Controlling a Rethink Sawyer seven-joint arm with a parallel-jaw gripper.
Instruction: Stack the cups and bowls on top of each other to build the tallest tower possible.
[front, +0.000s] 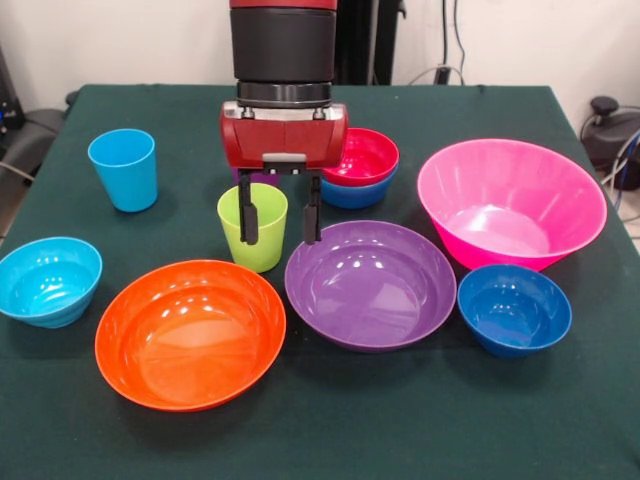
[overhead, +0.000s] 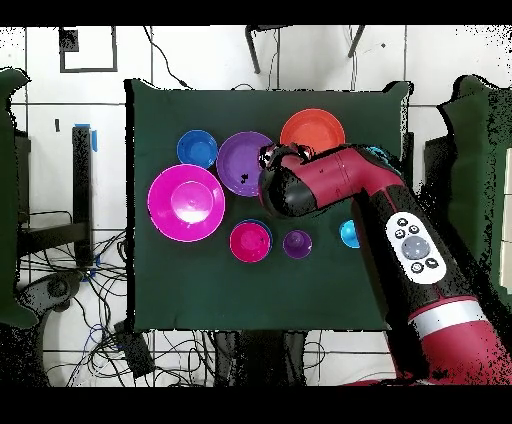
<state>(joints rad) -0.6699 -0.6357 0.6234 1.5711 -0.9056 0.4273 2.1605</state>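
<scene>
My gripper (front: 281, 218) hangs open in front of the lime green cup (front: 250, 240), which stands upright in the middle of the table. One finger (front: 248, 215) shows against the cup's mouth and the other (front: 313, 212) hangs beside its right side; nothing is gripped. Behind the gripper, a red bowl (front: 362, 155) sits nested in a blue bowl (front: 355, 193). The light blue cup (front: 123, 168) stands at the back left. Only the overhead view clearly shows the purple cup (overhead: 297, 243), standing beside the red bowl (overhead: 250, 241). My arm (overhead: 340, 180) hides the green cup from above.
Loose bowls ring the green cup: cyan (front: 48, 280) at the left edge, wide orange (front: 190, 333) in front, wide purple (front: 370, 283) to the right, dark blue (front: 514, 310) at front right, big pink (front: 510, 205) behind it.
</scene>
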